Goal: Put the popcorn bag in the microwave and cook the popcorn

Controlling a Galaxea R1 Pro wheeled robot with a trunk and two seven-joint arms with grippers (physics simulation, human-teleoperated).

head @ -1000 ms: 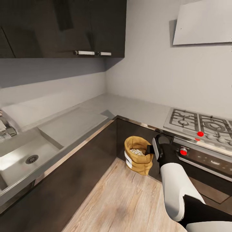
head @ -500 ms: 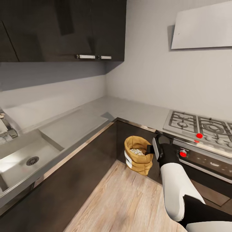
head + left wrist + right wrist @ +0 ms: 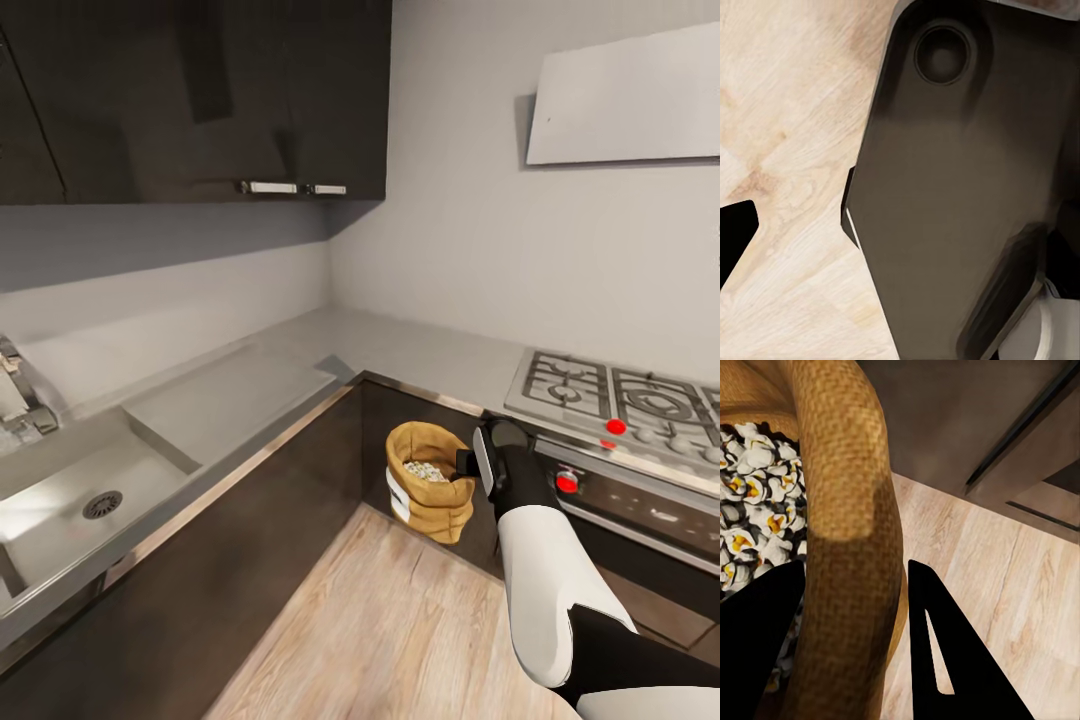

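The tan popcorn bag (image 3: 430, 492) hangs above the wooden floor in front of the dark corner cabinets, held by its thick rolled rim (image 3: 851, 487). My right gripper (image 3: 468, 463) is shut on that rim, one black finger inside the mouth and one outside (image 3: 945, 652). Whitish popcorn (image 3: 754, 514) with yellow centres fills the sack, and a white label patch (image 3: 399, 500) shows on its side. The grey countertop (image 3: 400, 345) runs around the corner behind the bag. The microwave is out of view. In the left wrist view a black fingertip (image 3: 735, 240) shows over floorboards beside a dark robot part.
A steel sink (image 3: 80, 500) is set into the worktop at the left. A gas hob (image 3: 620, 395) sits at the right over a dark oven with a red knob (image 3: 567, 482). Dark wall cabinets (image 3: 200, 90) hang overhead, and a pale hood (image 3: 630, 100) is above the hob.
The room has slid down in the view, so the camera has moved. The bag and my right arm hold the same place in the view.
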